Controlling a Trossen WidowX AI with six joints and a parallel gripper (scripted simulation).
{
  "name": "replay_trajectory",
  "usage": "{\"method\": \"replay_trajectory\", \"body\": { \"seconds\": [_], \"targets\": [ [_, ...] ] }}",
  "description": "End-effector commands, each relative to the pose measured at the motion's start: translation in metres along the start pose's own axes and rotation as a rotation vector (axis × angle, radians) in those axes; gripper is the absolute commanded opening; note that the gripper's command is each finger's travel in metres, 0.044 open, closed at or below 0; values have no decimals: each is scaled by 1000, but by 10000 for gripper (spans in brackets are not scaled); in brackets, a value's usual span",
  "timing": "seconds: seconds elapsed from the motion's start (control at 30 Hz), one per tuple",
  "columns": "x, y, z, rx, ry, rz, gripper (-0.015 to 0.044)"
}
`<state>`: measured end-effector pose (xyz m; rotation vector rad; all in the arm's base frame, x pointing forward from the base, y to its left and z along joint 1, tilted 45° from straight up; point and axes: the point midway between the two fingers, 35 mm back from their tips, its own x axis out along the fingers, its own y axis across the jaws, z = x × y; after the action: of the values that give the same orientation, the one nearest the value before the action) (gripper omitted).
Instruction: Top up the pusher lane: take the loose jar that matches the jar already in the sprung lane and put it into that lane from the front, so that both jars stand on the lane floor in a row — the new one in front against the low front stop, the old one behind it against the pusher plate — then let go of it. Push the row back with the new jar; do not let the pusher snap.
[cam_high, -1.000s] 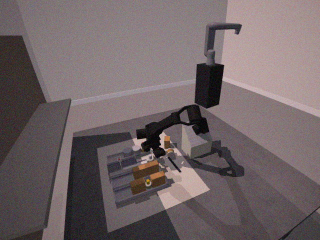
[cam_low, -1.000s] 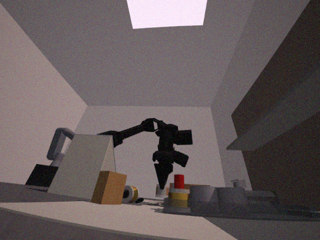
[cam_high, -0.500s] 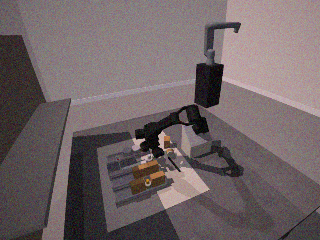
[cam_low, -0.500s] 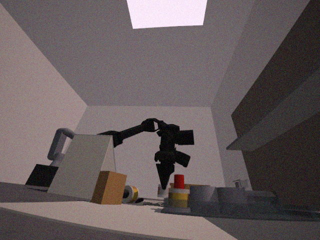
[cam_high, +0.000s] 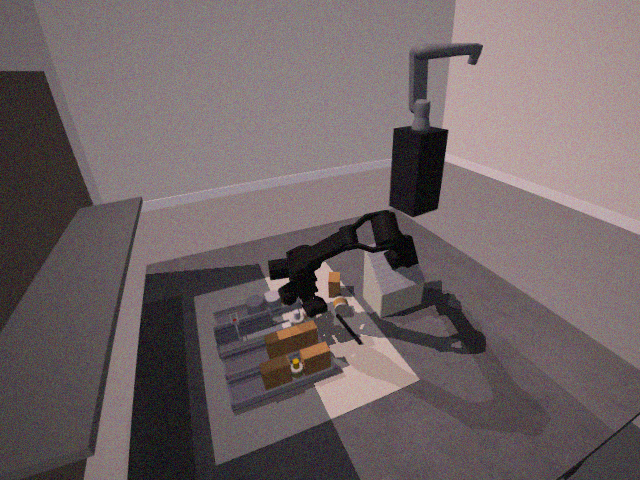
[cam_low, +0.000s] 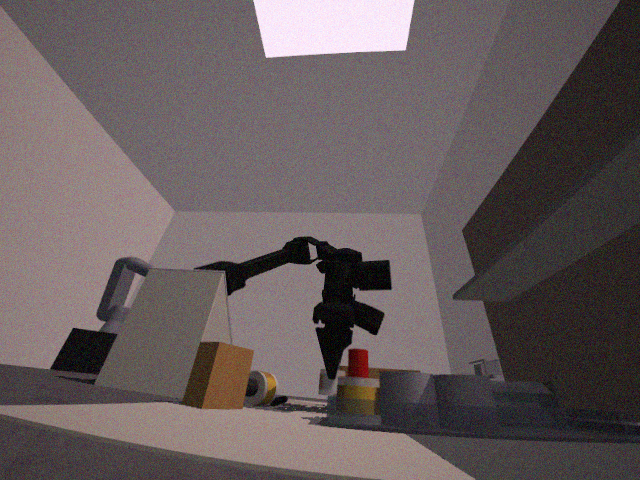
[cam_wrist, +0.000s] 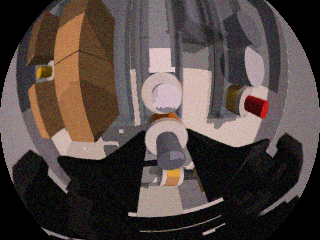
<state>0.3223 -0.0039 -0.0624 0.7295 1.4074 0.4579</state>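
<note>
So the gripper (cam_high: 306, 304) (cam_low: 331, 376) (cam_wrist: 164, 132) is clamped on a grey-capped jar (cam_wrist: 167, 145), right at the front of the sprung lane. The white-lidded jar (cam_high: 297, 315) (cam_wrist: 162, 94) is just ahead of it in that lane, with the pale pusher plate (cam_wrist: 160, 59) behind. Can't tell if the held one touches the lane floor or its neighbour.

Around them is the grey lane tray (cam_high: 273, 397), with brown boxes (cam_high: 291, 338) (cam_wrist: 77, 75) and a yellow-capped jar (cam_high: 295, 367) (cam_wrist: 44, 72) to one side, a red-capped jar (cam_low: 358, 395) (cam_wrist: 240, 100) on the other. A yellow-banded jar (cam_high: 339, 303) (cam_low: 266, 387) (cam_wrist: 172, 176) lies on its side out front, near a dark strip (cam_high: 348, 329) and an upright orange-brown box (cam_high: 334, 284) (cam_low: 219, 374).

The surface is a grey mat (cam_high: 206, 413), part deep shadow, part bright patch, with the arm's shadow stretching over the darker floor (cam_high: 516, 310). Past the pale wedge-shaped block (cam_high: 398, 297) (cam_low: 160, 330) there's a black pedestal (cam_high: 416, 170) (cam_low: 85, 351) with a bent grey pipe shape on top. Then plain pinkish-grey walls (cam_high: 258, 103) (cam_low: 258, 227), pale skirting, and a glowing ceiling panel (cam_low: 336, 25) overhead.
</note>
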Motion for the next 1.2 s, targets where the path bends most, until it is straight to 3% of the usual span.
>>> {"method": "replay_trajectory", "body": {
  "seconds": [0.0, 1.17],
  "targets": [
    [-2, 2, 10, -14, -19, 3, 0],
    [-5, 4, 24, -15, -20, 3, 0]
  ]
}}
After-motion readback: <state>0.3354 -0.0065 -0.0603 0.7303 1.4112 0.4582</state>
